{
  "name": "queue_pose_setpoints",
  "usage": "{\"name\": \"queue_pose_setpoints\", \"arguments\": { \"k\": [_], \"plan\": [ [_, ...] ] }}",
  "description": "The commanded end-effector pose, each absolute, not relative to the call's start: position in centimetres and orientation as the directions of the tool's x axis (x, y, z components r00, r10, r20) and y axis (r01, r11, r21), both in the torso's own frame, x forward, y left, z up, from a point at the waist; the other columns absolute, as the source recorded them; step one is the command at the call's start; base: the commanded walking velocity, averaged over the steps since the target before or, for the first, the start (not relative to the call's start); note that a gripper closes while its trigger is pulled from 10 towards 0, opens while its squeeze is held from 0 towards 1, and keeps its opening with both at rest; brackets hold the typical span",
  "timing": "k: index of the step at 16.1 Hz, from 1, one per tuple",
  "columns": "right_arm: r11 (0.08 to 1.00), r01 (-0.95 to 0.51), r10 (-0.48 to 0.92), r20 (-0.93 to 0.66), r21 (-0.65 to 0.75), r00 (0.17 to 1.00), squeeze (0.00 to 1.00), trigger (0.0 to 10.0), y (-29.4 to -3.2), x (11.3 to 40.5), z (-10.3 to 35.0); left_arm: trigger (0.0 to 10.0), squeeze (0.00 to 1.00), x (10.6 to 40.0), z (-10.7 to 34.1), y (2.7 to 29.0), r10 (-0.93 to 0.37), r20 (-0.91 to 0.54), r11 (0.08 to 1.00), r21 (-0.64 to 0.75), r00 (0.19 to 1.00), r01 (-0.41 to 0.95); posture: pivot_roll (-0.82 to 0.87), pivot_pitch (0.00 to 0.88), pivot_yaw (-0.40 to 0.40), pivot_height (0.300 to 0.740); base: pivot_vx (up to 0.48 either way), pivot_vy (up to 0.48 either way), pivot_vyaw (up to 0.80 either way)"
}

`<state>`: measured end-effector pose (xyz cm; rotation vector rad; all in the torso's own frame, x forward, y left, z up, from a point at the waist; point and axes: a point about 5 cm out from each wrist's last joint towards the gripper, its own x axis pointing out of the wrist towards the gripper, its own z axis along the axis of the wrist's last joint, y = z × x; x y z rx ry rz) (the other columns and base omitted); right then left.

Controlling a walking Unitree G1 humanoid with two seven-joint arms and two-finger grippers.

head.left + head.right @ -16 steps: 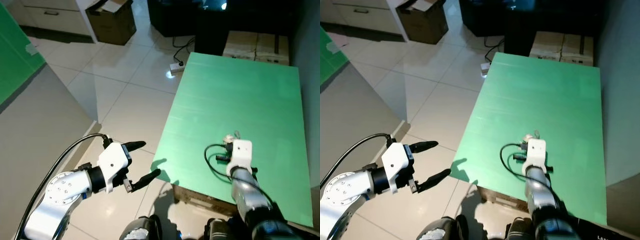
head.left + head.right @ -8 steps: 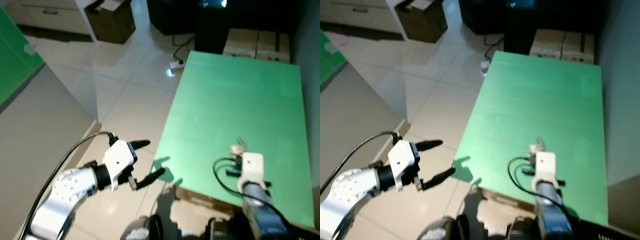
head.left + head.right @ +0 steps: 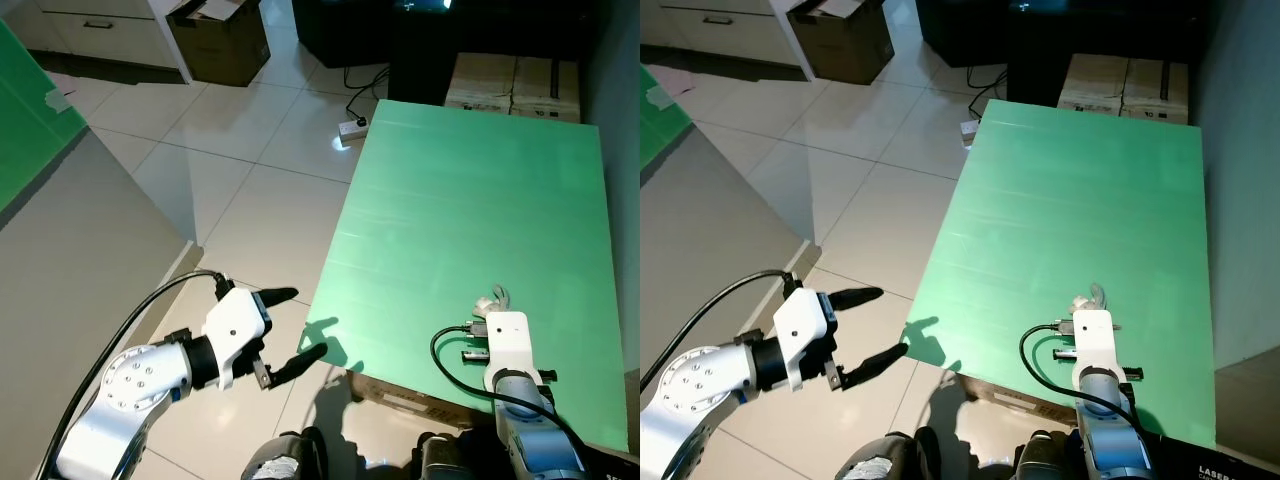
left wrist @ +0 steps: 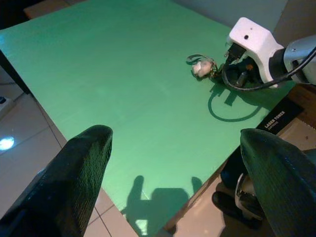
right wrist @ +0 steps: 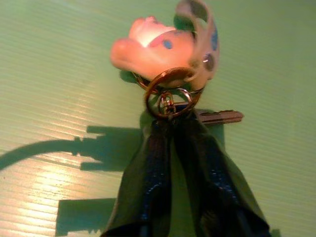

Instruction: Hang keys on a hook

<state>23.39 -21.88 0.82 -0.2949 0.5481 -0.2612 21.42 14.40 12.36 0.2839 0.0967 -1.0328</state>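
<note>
The keys [image 3: 492,300] lie on the green table [image 3: 470,190] near its front right corner: a pale pink toy figure [image 5: 163,47], a brass ring [image 5: 168,94] and a metal key [image 5: 219,117]. My right gripper [image 5: 168,116] is shut on the ring's clasp, its black fingers [image 5: 153,168] pressed close together. From the head, its white wrist block [image 3: 505,340] sits just in front of the keys [image 3: 1092,296]. My left gripper [image 3: 290,325] hangs open over the floor tiles, left of the table's front corner. Its wrist view looks across the table at the keys [image 4: 201,65].
Cardboard boxes [image 3: 510,85] stand past the table's far edge. A power strip [image 3: 353,127] with a cable lies on the tiles. An open brown box [image 3: 225,40] is at the back left. A grey surface [image 3: 70,250] and a green panel [image 3: 30,120] run along the left.
My right gripper and the keys have shifted right and closer to the table's front edge. The left gripper has barely moved and stays open.
</note>
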Motion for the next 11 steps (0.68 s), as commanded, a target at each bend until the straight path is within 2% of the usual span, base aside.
{"name": "queue_pose_setpoints", "arguments": {
  "k": [1,11],
  "plan": [
    [0.924,0.156,-0.327,-0.509,-0.350,0.797,1.00,10.0,-21.77,22.59,0.09,10.0,0.00,21.29,12.59,14.80,-0.831,-0.220,0.474,0.200,0.511,0.857,0.04,0.204,0.182,0.740,0.000,0.000,0.00],
    [0.901,0.200,-0.373,-0.454,-0.385,0.809,1.00,10.0,-21.50,22.47,1.08,10.0,0.00,21.99,12.54,14.84,-0.834,-0.226,0.466,0.203,0.504,0.861,0.04,0.190,0.191,0.740,0.000,0.000,0.00]
  ]
}}
